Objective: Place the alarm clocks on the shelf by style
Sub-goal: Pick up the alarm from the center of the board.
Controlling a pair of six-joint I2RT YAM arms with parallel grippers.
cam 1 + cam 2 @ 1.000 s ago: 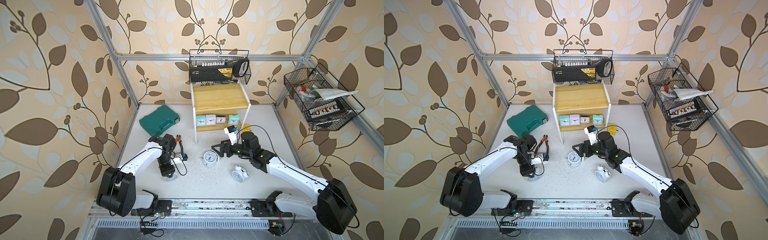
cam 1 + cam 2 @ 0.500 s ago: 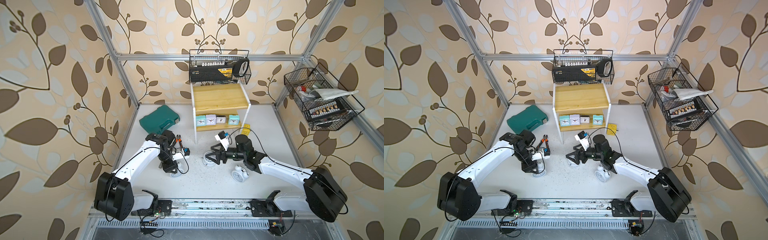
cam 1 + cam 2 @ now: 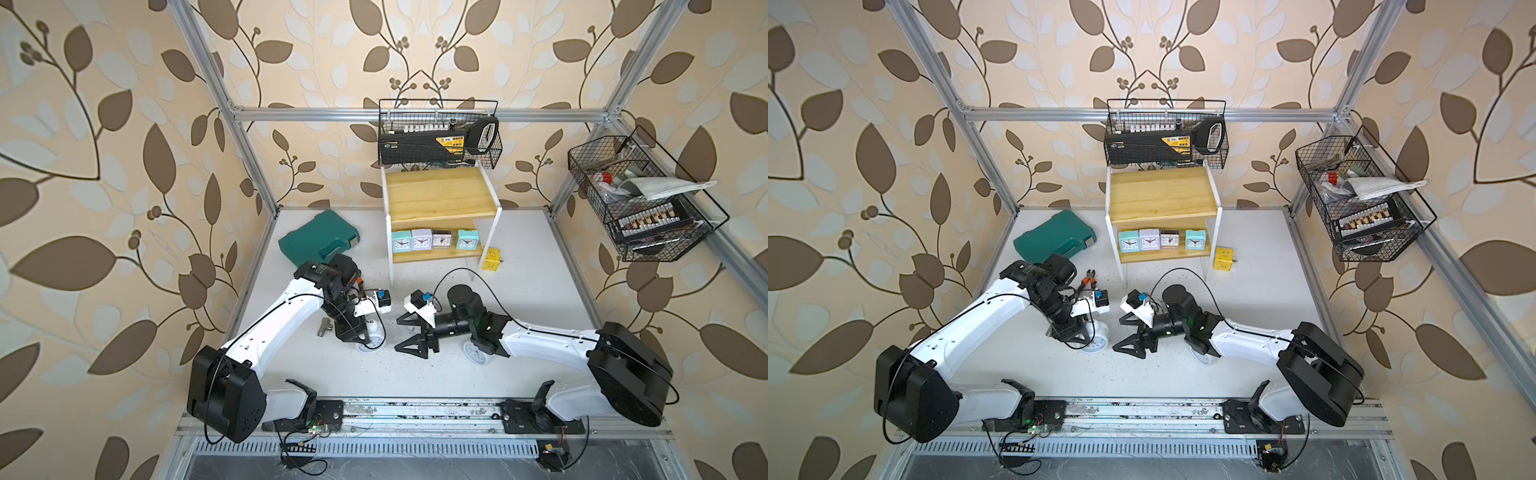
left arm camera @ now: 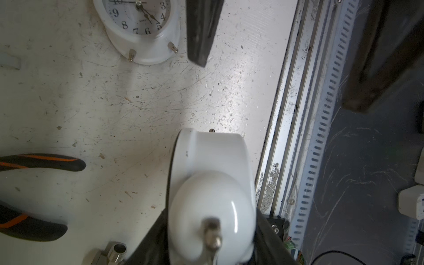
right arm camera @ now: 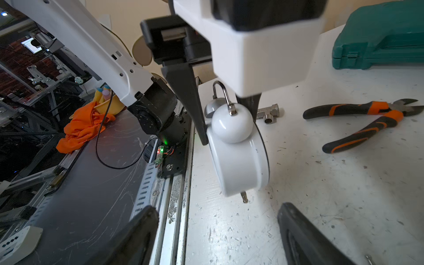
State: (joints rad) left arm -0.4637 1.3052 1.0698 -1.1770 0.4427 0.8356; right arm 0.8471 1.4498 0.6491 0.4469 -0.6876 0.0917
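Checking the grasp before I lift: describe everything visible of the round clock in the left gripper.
The twin-bell clock is a round, glossy white drum with a dark rim at its back. Two dome bells with metal studs and an arched metal handle top it; a small metal foot sticks out below. It is roughly upright near the table's front edge, pinched by the left gripper, one black finger on each flat side. Whether the feet touch down is unclear.
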